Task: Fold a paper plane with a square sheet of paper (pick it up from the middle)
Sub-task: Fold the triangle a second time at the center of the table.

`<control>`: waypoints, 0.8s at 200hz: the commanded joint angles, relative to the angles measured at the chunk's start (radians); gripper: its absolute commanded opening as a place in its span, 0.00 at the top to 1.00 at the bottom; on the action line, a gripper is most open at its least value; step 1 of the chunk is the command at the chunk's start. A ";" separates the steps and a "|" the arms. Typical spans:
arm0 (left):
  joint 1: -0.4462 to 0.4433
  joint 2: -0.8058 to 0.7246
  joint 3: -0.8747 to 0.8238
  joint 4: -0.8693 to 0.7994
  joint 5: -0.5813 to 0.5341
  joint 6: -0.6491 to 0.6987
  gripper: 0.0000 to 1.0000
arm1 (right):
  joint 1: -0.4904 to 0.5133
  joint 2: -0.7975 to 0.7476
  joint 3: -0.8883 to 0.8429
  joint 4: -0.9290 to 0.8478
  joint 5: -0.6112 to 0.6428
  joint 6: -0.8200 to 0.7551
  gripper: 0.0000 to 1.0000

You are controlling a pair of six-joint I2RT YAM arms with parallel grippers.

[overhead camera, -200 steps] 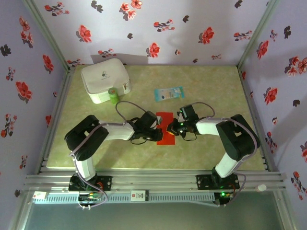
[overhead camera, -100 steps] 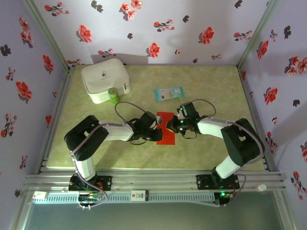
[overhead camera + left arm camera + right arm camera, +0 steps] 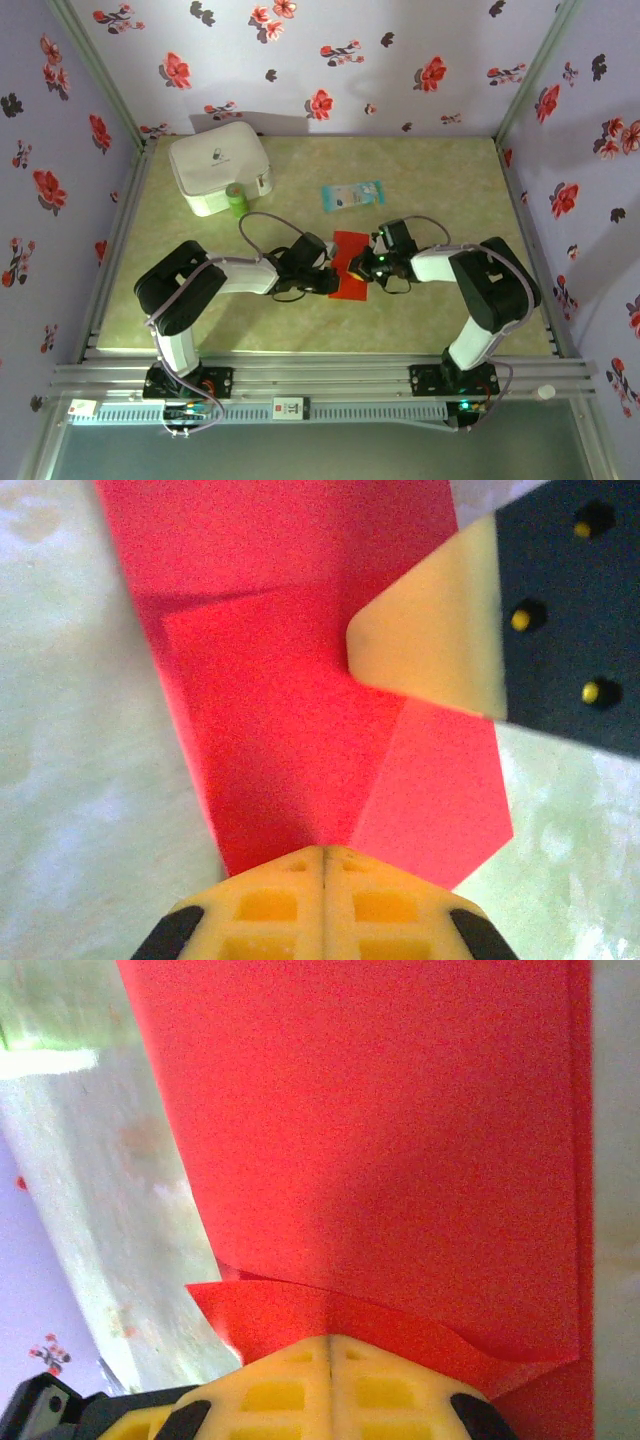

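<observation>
The square sheet of paper, partly folded, is lying flat mid-desk. The left claw, pressed together, is bearing on its 9 o'clock edge. The right claw, fingers likewise together, is bearing at 3 o'clock. A good crease probably needs firm sliding along the fold without dragging the sheet.

The closed right tool touches a curled edge of red paper.

Both arms reach inward, elbows out; left end effector and right end effector closed, tips close together.
</observation>
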 commanded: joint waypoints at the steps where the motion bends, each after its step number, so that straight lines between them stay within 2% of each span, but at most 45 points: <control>1: 0.000 0.011 -0.029 -0.098 0.006 -0.005 1.00 | -0.050 0.043 -0.029 0.047 0.067 0.026 1.00; 52: -0.001 0.021 -0.041 -0.085 0.012 -0.010 1.00 | -0.067 0.046 -0.029 0.066 0.043 0.030 1.00; 91: -0.001 -0.093 -0.075 -0.020 0.006 -0.044 1.00 | -0.067 0.035 -0.039 0.041 0.023 0.003 1.00; 121: -0.001 -0.128 -0.015 -0.019 0.003 -0.042 1.00 | -0.066 0.017 -0.035 0.003 0.014 -0.020 1.00; 160: 0.011 -0.027 0.116 -0.084 0.003 -0.004 1.00 | -0.066 0.008 -0.016 -0.049 0.013 -0.049 1.00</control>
